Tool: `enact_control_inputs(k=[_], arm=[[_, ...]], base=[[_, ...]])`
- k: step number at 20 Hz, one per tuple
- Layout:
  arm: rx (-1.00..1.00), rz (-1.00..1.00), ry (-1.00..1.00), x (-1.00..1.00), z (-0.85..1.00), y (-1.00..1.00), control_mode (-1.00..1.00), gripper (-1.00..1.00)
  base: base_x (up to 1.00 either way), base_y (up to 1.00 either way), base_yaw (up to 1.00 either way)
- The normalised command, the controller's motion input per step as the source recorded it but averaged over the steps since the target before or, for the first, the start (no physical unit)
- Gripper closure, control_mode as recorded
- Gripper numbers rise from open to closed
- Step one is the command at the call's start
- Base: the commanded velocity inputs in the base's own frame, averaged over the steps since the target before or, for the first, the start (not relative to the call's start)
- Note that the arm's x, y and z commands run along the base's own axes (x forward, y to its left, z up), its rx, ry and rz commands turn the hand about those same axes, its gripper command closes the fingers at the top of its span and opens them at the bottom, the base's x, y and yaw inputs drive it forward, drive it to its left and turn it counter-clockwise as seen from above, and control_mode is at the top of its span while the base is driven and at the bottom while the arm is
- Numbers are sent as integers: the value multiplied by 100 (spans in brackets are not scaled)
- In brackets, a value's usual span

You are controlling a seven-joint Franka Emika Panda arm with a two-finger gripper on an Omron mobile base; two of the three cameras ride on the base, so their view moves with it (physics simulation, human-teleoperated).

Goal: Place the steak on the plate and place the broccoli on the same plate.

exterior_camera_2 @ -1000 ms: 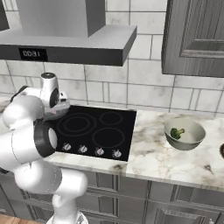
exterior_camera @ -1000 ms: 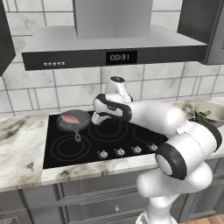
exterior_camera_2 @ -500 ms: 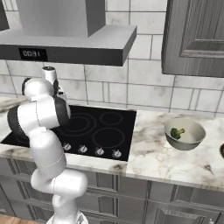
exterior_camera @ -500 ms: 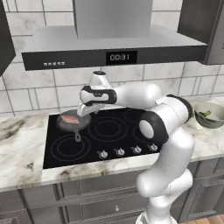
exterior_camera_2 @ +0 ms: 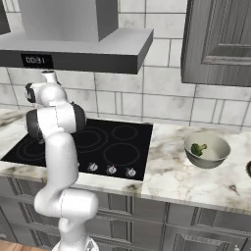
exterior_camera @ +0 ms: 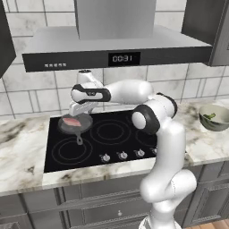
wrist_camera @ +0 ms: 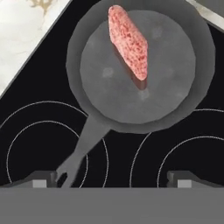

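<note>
i swung arm left across cooktop [exterior_camera: 107, 136] in last second; pincer [exterior_camera: 79, 109] now hangs over pan [wrist_camera: 138, 65], fingers wide apart, nothing held. steak [wrist_camera: 127, 40] lies in pan at rear-left burner, untouched. broccoli [exterior_camera_2: 197, 148] sits in bowl [exterior_camera_2: 206, 149] on tabletop [exterior_camera_2: 196, 179], well apart to right. plate not located. judgement: approach done, i descend and clamp steak next.

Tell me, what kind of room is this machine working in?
A kitchen, and a computer-rendered one by the look of it: a black cooktop under a hood, a pan holding a steak, and a marble counter.
</note>
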Motion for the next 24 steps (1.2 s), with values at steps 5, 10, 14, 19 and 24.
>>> enact_control_inputs(k=[5, 10, 14, 19, 24], arm=[[-2, 0, 0, 26, -17, 6, -100, -100], [0, 0, 0, 29, -22, 1, -100, -100], [0, 0, 0, 34, -29, 6, -100, -100], [0, 0, 0, 23, -25, 12, -100, -100], [0, 0, 0, 28, -21, 20, -100, -100]], base=[[0, 0, 0], [0, 0, 0], [0, 0, 0], [0, 0, 0], [0, 0, 0]])
